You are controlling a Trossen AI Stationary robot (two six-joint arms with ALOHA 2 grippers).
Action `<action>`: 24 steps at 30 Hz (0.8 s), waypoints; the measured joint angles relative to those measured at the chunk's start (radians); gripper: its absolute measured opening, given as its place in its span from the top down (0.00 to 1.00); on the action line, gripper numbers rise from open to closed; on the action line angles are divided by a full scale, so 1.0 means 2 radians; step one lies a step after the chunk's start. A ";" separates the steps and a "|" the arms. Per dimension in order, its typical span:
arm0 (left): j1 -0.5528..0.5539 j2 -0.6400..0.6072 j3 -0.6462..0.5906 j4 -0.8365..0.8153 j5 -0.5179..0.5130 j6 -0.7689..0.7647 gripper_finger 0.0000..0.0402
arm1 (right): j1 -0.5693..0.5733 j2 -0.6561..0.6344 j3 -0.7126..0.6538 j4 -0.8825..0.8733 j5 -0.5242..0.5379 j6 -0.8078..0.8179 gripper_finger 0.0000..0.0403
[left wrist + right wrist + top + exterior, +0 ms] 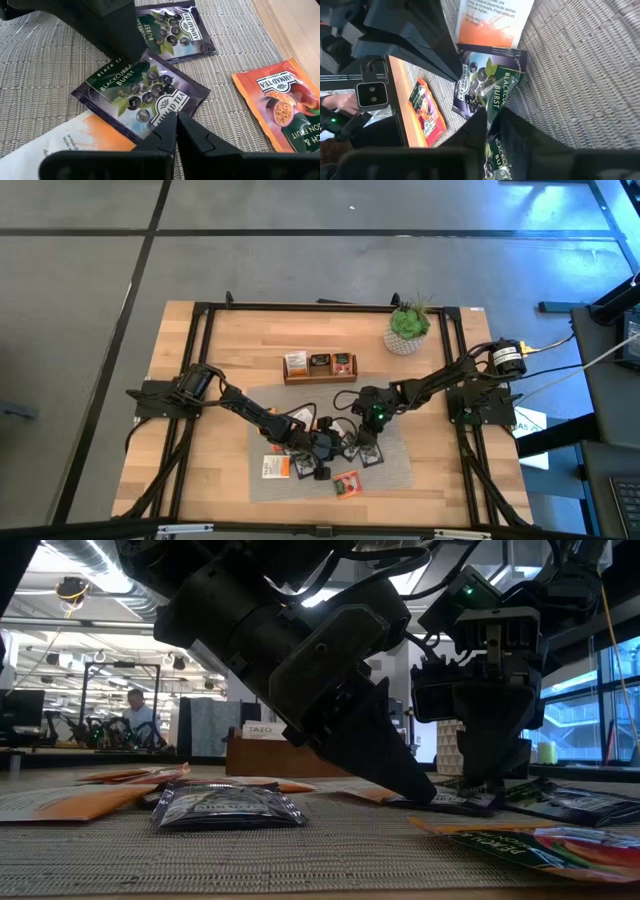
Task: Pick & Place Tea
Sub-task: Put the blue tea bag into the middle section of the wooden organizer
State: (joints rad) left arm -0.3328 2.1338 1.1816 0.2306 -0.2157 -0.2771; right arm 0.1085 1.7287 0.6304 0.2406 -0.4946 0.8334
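Right fingers (492,127) are closing on a dark purple foil blackcurrant tea sachet (495,145) lying on the grey woven mat (580,65).

Its long axis runs out toward twelve o'clock from those fingers. The left fingers (176,122), pressed together and empty, touch a matching sachet (140,92) just beside. The brown wooden tray (320,367) sits at eleven o'clock on the surface (180,470), nearer the right arm, I judge.

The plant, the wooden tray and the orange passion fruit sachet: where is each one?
Plant (409,323), high view, on its green leaves.
Wooden tray (320,379), high view, on its front wall.
Orange sachet (280,107), left wrist view, on the printed fruit at its middle.
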 joint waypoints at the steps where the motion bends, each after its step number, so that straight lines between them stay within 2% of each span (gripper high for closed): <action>1: 0.000 0.000 0.000 0.000 0.000 0.000 0.97 | 0.000 0.000 0.000 0.000 0.000 0.000 0.90; 6: 0.000 -0.004 -0.001 0.000 0.000 -0.006 0.98 | 0.000 0.000 0.000 0.000 0.000 -0.002 0.98; 14: 0.001 -0.049 -0.003 -0.040 0.009 0.005 0.97 | -0.008 -0.025 0.017 -0.013 0.007 -0.029 0.99; 19: 0.000 -0.079 -0.002 -0.063 0.012 0.005 0.97 | -0.026 -0.055 0.053 -0.086 0.019 -0.085 0.99; 22: 0.000 -0.111 -0.001 -0.088 0.012 0.005 0.97 | -0.039 -0.075 0.096 -0.157 0.052 -0.162 1.00; 24: 0.000 -0.137 -0.001 -0.135 0.007 -0.001 0.97 | -0.050 -0.083 0.135 -0.223 0.082 -0.215 1.00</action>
State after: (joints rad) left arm -0.3329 1.8592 1.1793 -0.0394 -0.2023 -0.2789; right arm 0.0085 1.5626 0.9013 -0.2048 -0.3312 0.4043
